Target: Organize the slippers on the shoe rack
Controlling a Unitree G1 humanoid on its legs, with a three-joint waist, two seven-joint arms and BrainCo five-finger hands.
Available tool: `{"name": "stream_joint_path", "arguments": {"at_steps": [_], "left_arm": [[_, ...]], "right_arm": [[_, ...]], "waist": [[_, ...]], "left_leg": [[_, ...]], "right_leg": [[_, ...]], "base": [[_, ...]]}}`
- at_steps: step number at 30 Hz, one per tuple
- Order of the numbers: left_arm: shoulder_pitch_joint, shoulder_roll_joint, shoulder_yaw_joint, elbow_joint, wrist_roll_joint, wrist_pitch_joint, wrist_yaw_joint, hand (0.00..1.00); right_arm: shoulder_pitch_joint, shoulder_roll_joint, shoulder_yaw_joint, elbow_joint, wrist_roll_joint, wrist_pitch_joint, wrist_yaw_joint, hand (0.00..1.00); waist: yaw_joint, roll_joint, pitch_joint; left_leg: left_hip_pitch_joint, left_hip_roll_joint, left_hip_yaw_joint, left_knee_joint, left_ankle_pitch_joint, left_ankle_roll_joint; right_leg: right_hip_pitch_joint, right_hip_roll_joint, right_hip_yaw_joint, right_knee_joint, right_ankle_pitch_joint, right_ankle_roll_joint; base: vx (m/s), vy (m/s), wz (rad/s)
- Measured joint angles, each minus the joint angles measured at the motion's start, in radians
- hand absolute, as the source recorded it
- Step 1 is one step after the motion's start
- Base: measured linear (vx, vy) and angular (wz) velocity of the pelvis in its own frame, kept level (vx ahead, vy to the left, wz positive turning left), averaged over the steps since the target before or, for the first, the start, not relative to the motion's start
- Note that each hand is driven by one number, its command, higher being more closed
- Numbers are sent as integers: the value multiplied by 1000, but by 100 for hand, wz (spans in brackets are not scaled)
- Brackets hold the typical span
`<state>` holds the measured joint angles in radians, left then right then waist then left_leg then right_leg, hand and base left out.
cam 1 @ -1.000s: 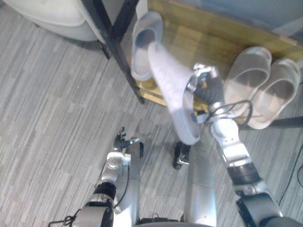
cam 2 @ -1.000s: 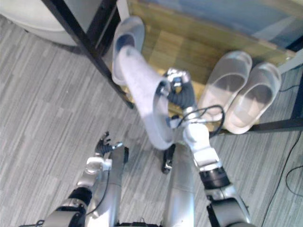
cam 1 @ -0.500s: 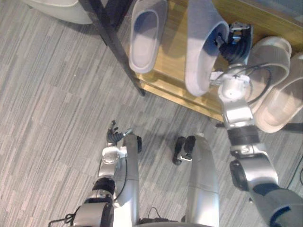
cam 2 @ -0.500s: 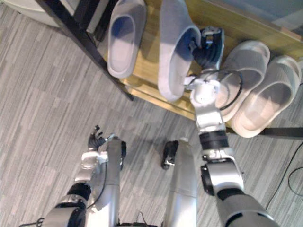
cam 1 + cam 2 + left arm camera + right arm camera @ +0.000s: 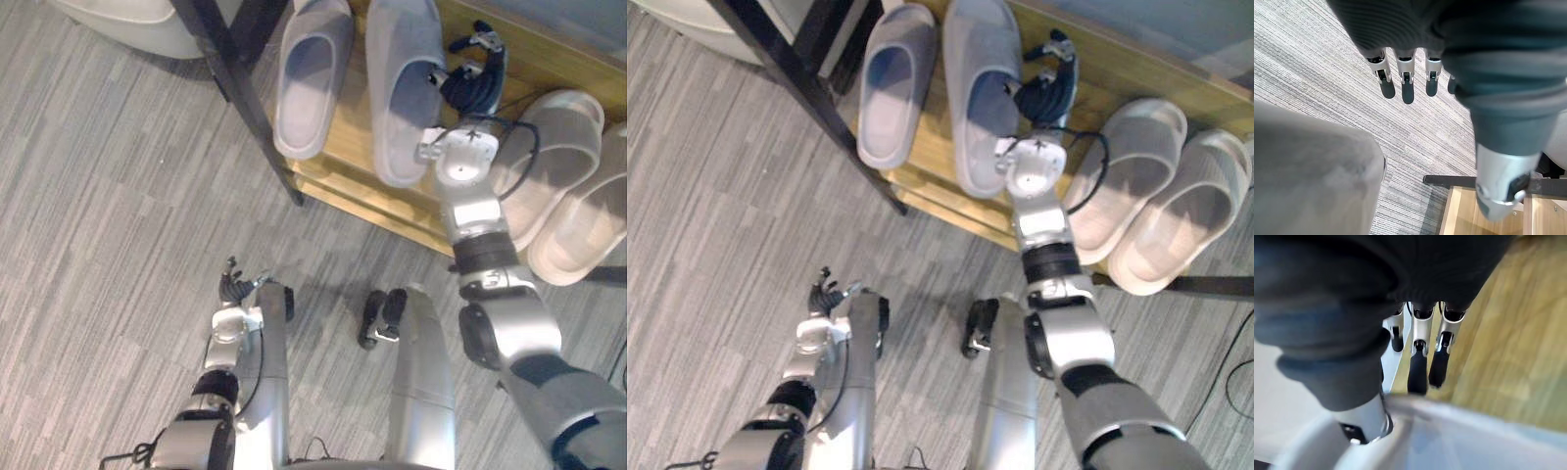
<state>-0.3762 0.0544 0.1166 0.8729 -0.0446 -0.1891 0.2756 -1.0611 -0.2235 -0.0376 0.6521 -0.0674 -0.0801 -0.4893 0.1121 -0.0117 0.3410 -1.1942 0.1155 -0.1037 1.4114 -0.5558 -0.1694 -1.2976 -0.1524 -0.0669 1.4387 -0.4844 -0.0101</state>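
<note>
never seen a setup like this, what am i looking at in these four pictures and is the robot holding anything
This is a humanoid robot with two arms that end in finger hands. The two wide pictures come from a pair of cameras in its head, looking down. The two close ones come from cameras on its wrists, looking along the fingers.

In front of it a shoe rack with a wooden shelf stands on grey carpet. On the shelf a left grey slipper and a right grey slipper lie side by side, and further right are two beige slippers.

The right hand reaches over the shelf, close beside the right grey slipper. Its fingers are half open and still opening, so it grips nothing. The left hand hangs low over the carpet, relaxed and empty.
</note>
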Motion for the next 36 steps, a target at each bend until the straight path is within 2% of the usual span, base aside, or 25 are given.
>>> {"name": "stream_joint_path", "arguments": {"at_steps": [8,15,24,26,33,36], "left_arm": [[1,5,3,8,-12,4,9,0],[7,6,7,8,-18,7,18,0],[46,8,16,14,-15,34,16,0],[55,8,26,14,-14,38,14,0],[65,1,45,10,23,48,4,0],[66,-2,53,8,23,50,5,0]], "right_arm": [[0,67,-7,0,40,-2,0,0],[24,76,5,-19,69,-13,0,0],[288,168,45,-247,71,-35,5,0],[360,189,48,-295,75,-51,16,0],[495,249,52,-330,181,-72,69,0],[518,263,52,-344,249,-98,93,0]], "waist": [[0,0,-2],[0,0,-2],[-8,-8,-30],[-11,-16,-41],[-16,-16,-41],[-16,-16,-41]], "left_leg": [[8,13,16,0,0,0],[16,22,21,-1,0,0],[61,34,42,-20,-1,1],[64,34,45,-33,-1,1],[87,34,45,-40,-2,3],[87,34,45,-43,-2,3]], "right_leg": [[0,10,10,-3,0,1],[5,15,11,-5,1,0],[45,17,17,-22,-2,5],[48,17,17,-32,-1,7],[77,15,14,-44,0,9],[77,15,13,-46,0,9]], "base": [[8,-8,-4],[5,-5,-2],[8,-4,-2],[0,0,0],[0,0,0],[10,-3,0]]}}
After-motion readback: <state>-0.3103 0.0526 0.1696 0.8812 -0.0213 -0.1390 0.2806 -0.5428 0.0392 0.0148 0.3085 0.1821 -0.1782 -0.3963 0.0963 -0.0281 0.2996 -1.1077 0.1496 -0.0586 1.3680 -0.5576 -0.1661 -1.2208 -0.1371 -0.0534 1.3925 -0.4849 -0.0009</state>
